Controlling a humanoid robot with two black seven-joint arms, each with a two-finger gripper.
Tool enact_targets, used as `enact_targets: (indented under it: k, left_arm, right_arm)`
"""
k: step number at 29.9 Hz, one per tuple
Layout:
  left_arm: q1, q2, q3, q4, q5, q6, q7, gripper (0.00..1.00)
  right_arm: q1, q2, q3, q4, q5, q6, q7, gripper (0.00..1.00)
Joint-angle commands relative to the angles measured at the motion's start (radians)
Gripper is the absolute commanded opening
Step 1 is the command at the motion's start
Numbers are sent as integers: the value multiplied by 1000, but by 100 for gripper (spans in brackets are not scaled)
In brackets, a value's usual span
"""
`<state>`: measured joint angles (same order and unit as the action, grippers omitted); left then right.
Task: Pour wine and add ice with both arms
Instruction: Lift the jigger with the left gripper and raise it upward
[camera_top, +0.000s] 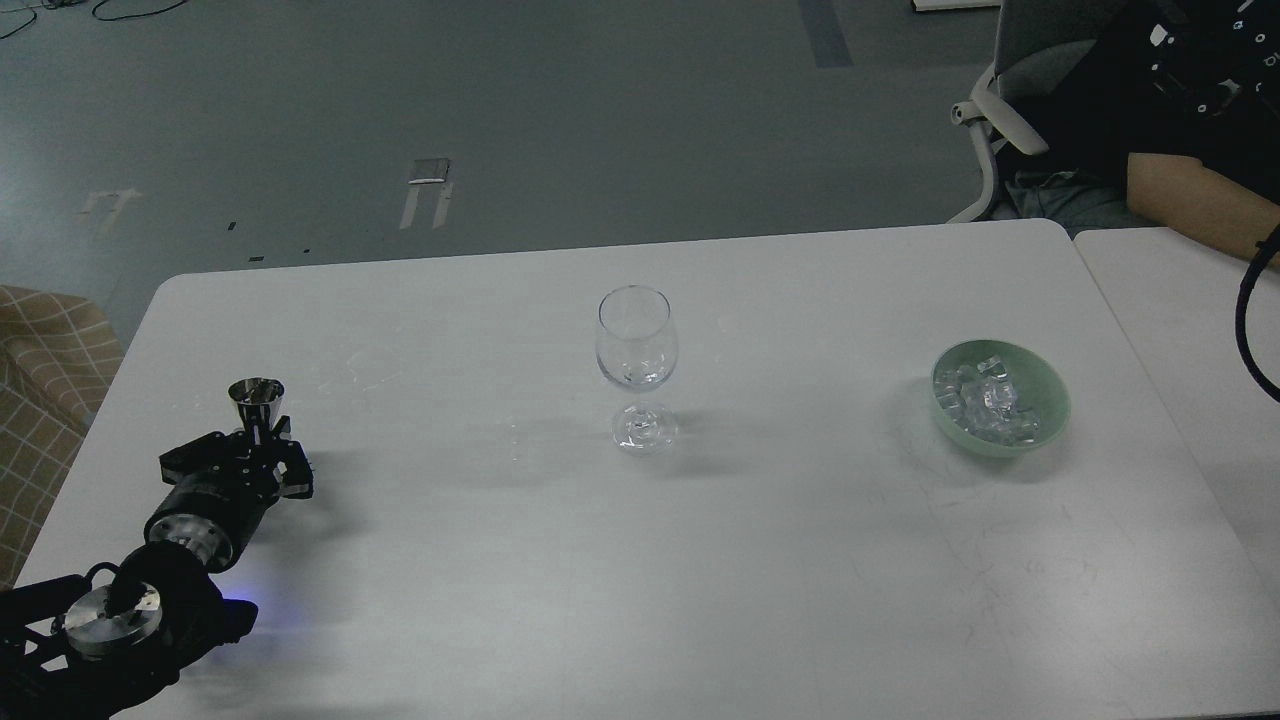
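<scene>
Left hand near-left on white worktop, clamped on upright metal jigger. Empty-looking wine glass upright mid-worktop. Ice in green bowl at right. Right hand out of frame.

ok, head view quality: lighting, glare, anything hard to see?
Head view: dim, flat light with soft shadows beside the wine glass and green bowl; blue glow on the table by the left arm; the ice glints; any liquid in the glass is indiscernible.
</scene>
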<state>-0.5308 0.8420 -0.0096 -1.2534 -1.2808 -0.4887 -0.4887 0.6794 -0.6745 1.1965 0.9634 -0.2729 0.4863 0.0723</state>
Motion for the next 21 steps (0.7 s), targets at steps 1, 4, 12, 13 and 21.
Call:
enact_targets:
  k: [1,4,12,13,21]
  left_arm:
    - [0,0,-1,-1,0,0,0,18]
    - [0,2,-1,-3,0,0,0,18]
    - [-2,5,-33,-12,12,0,0,18]
    - [-2,6,-35,-14,12,0,0,18]
    - [-6,9,-56,-23,14,0,0,18]
  right_arm:
    - [0,0,0,0,0,0,1,100]
    - [0,0,0,0,0,0,1,100]
    - [0,0,0,0,0,0,1,100]
    - [0,0,0,0,0,0,0,100]
    - [0,-2,0,0,0,0,0,100]
